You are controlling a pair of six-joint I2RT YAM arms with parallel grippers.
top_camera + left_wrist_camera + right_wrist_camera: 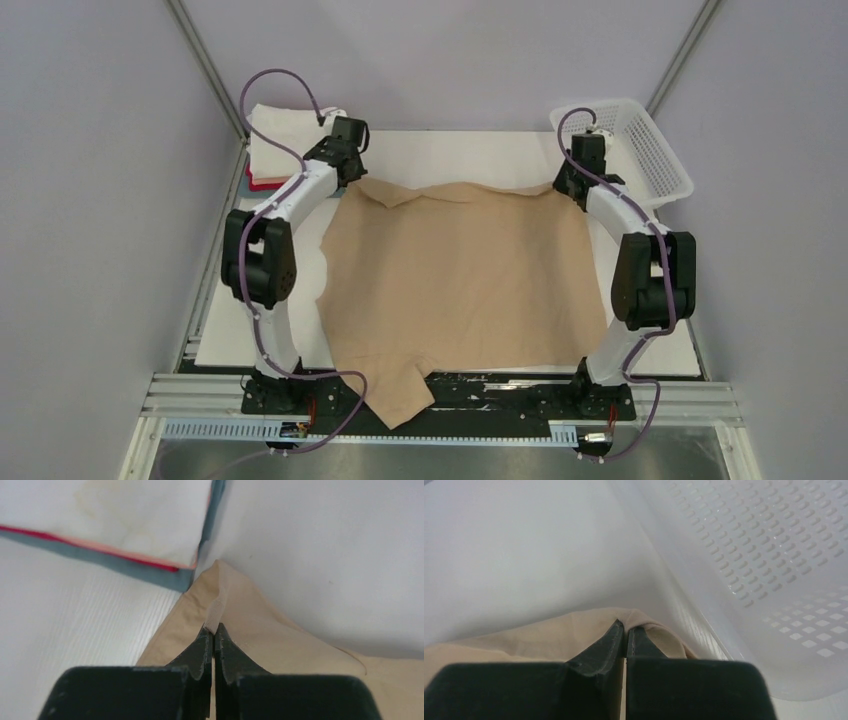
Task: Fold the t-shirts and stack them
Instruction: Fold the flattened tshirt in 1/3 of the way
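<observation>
A tan t-shirt (460, 275) lies spread across the white table, one sleeve hanging over the near edge. My left gripper (352, 178) is shut on the shirt's far left corner, a pinch of tan cloth (220, 605) rising between its fingertips. At the far right corner my right gripper (568, 188) is likewise shut on the cloth (574, 635), which bulges around its tips. A stack of folded t-shirts (280, 145), cream-white on top with pink, red and grey-blue edges (100, 555) below, sits at the far left just beyond the left gripper.
A white plastic mesh basket (640, 150) stands at the far right corner, its wall (774, 555) close beside the right gripper. Grey walls and metal frame posts enclose the table. The black base rail (520, 390) runs along the near edge.
</observation>
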